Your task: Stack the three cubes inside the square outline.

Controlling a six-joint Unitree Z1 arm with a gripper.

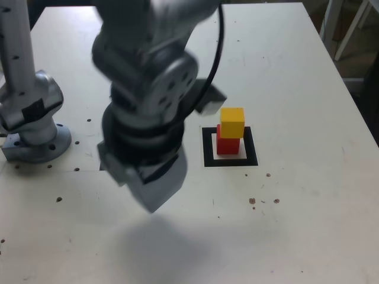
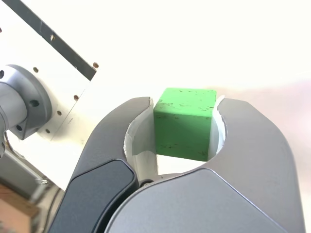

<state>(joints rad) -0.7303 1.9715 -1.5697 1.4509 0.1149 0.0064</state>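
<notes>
Jaws of the gripper (image 2: 183, 121) pinching the green cube (image 2: 185, 125), one pad on each side; cube at centre of the wrist view. In the exterior view the arm (image 1: 148, 94), blurred, fills upper centre. Right of centre there: yellow cube (image 1: 232, 123) on top of red cube (image 1: 228, 145), red one within the square outline (image 1: 209, 161). Grey base (image 1: 38, 145) at the left edge, on the white table (image 1: 308, 195).

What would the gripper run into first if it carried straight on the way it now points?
Most likely the white tabletop, met by the gripper or the green cube between its fingers. No other object shows in that line; how far off the surface is, I can't tell.
</notes>
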